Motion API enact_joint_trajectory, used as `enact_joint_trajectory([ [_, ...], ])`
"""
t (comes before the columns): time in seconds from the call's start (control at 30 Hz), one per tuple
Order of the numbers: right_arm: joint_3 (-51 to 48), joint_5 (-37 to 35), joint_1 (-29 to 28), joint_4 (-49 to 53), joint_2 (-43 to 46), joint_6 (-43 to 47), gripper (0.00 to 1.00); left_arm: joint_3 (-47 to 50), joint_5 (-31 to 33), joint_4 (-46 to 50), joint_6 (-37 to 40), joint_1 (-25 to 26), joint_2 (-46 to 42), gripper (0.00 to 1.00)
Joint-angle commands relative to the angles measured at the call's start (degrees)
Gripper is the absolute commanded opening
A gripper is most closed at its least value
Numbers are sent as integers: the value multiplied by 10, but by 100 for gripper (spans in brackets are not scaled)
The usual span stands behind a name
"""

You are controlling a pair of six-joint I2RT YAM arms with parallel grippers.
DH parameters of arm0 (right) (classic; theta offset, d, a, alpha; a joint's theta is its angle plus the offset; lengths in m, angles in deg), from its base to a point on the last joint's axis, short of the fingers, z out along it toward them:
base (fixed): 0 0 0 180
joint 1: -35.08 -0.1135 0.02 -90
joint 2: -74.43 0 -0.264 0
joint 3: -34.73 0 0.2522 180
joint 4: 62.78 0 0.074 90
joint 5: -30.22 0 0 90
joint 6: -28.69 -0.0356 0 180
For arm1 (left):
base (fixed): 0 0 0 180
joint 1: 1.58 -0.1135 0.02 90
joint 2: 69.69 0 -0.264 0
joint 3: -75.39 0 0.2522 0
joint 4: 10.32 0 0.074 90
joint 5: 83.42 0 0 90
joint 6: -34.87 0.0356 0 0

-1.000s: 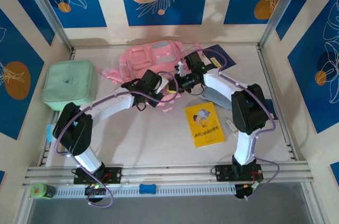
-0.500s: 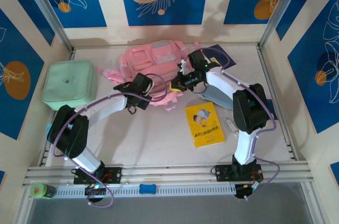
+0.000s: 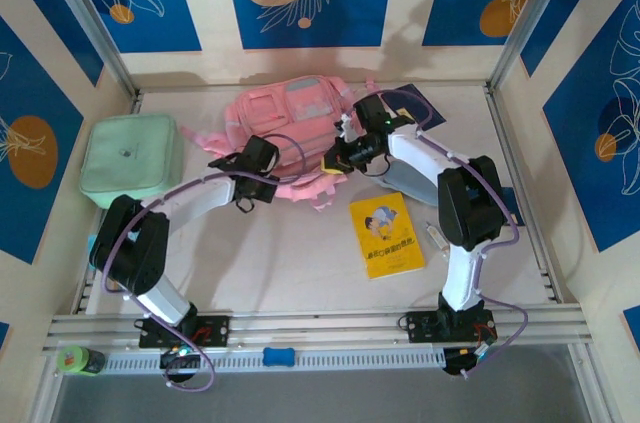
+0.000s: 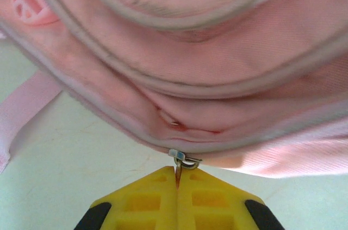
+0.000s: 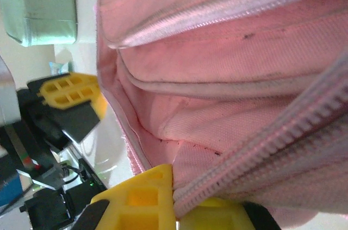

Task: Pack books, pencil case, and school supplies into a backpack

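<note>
Over the last second the left arm has drawn back to the left, and its hand (image 3: 270,161) now sits further left along the near edge of the backpack (image 3: 290,108) than it did before. The right arm has hardly shifted.

The left wrist view shows the left hand (image 4: 177,178) with its yellow fingers (image 4: 144,200) pressed together. They pinch the small metal zipper pull (image 4: 182,160) that hangs from the lower seam of the backpack (image 4: 217,78).

The right hand (image 3: 332,161) meets the backpack's near right edge. Its wrist camera shows that hand (image 5: 174,197) closed as well, gripping pink fabric beside a line of zipper teeth on the backpack (image 5: 228,78). The same view shows the left hand (image 5: 68,91) off to the side, along with a corner of the mint-green box (image 5: 38,7).

The backpack lies flat at the back of the worktop (image 3: 300,253), straps trailing toward the arms. The yellow book (image 3: 386,234) lies face up on the worktop, near the right arm and apart from the backpack. The navy book (image 3: 415,103) lies at the back right, just beside the backpack and partly under the right arm. The grey-blue pencil case (image 3: 405,181) is partly hidden beneath that same arm. The mint-green box (image 3: 131,158) rests at the left, well apart from the books.
</note>
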Motion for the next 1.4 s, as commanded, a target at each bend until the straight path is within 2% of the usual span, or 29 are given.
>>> enact_joint_trajectory([
  [0.0,-9,-35,10,19,39,8,0,5,14,0,-33,-33,3,0],
  [0.07,-4,-43,-7,13,37,6,2,17,-39,-33,-20,-33,-4,0],
  [0.1,7,-57,-24,20,32,15,6,22,-75,-51,-18,-32,-6,0],
  [0.2,11,-49,-50,18,24,36,16,15,-113,-65,-28,-30,-3,0],
  [0.33,-30,-11,-60,-33,72,32,30,30,-130,-94,-36,-30,-17,0],
  [0.43,-80,1,-66,-120,108,27,46,35,-128,-99,-37,-30,-18,0],
  [0.53,-70,3,-77,-135,92,56,52,25,-108,-82,-42,-31,-9,0],
  [0.63,-63,-29,-101,-155,56,120,54,29,-99,-85,-46,-31,-14,0],
  [0.87,-113,8,-114,-300,29,217,55,35,-100,-85,-55,-35,-16,0],
  [1.2,-76,-29,-145,-299,-35,338,56,38,-101,-85,-56,-39,-22,0],
  [1.37,-45,-64,-161,-287,-74,368,51,40,-92,-84,-63,-41,-18,0],
])
